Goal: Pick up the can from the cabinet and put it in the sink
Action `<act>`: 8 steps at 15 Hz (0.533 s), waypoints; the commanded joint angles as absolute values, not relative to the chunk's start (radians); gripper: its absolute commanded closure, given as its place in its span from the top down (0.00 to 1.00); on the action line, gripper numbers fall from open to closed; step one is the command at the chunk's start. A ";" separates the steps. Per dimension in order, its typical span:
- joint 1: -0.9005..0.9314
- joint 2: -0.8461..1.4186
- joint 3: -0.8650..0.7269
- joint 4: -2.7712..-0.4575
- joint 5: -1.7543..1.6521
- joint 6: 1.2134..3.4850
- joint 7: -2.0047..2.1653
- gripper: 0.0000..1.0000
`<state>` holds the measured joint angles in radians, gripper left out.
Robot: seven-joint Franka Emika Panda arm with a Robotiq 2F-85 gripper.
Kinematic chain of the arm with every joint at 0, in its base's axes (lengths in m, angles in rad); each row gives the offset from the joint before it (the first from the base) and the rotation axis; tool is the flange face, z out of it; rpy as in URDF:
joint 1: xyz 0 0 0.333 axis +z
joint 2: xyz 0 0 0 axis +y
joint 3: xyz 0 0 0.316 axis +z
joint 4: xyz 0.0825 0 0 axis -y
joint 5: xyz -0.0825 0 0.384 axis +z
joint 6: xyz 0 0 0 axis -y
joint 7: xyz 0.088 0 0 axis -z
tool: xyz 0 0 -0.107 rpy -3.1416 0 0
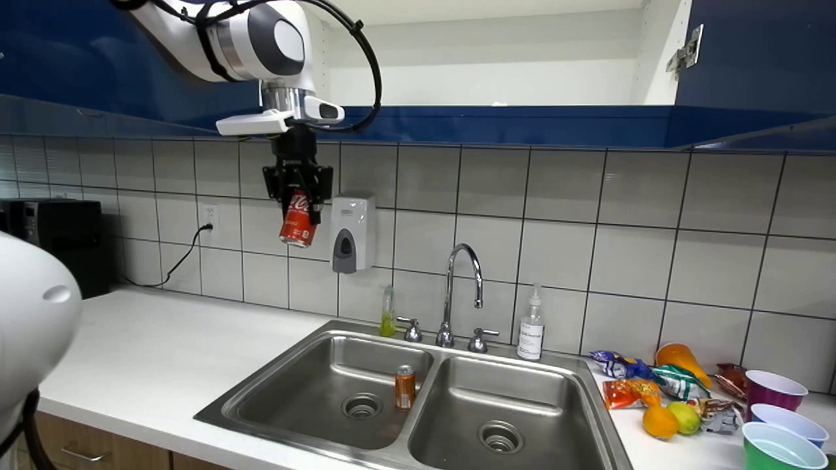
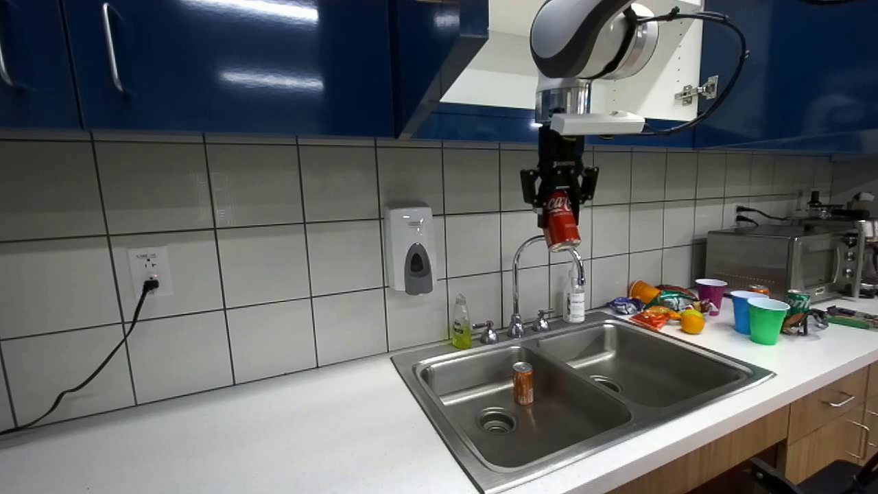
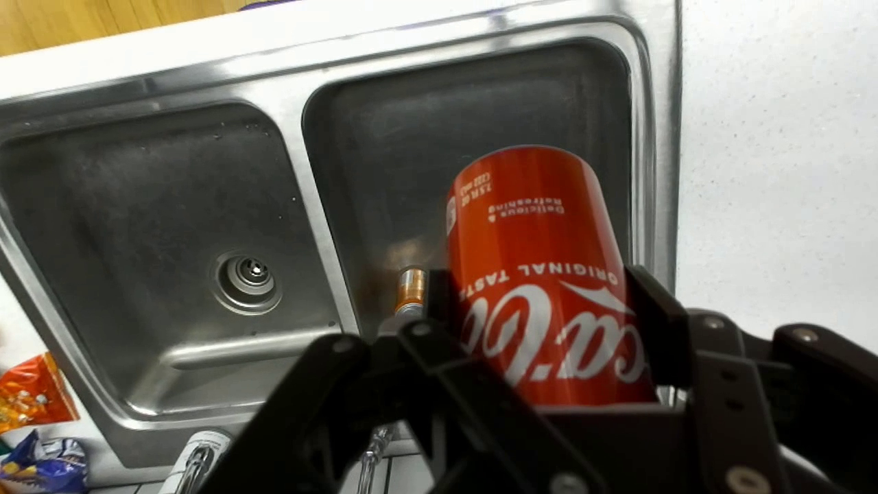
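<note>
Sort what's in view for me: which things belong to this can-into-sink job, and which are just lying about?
Part of the job:
red can, held in the gripper
sink, where the can should go
open cabinet, named as its source

Not part of it:
orange can, standing in the sink
bottle of yellow-green liquid
pump bottle
snack packets
fruit
coloured cups

Tiled wall (image 1: 633, 261): faced from the front of the counter (image 2: 260, 432) by both exterior views, at opposing slants.
White robot part (image 1: 32, 320): close to the lens, left edge, in an exterior view whose wall recedes leftward.
Silver appliance (image 2: 744, 257): far end, at right in an exterior view whose wall recedes rightward.
Red can (image 3: 542, 274): very near, right of centre in the wrist view, which looks steeply down.
Sink (image 1: 416, 408): shared by all three views.
</note>
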<state>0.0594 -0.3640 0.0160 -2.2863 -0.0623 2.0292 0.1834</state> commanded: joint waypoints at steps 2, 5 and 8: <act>0.039 -0.362 0.025 -2.334 -0.049 2.088 0.163 0.38; 0.036 -0.340 0.021 -2.364 -0.054 2.135 0.160 0.38; 0.030 -0.305 0.015 -2.390 -0.053 2.192 0.156 0.38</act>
<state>0.0537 -0.3273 0.0123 -2.3751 -0.0624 2.1388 0.1834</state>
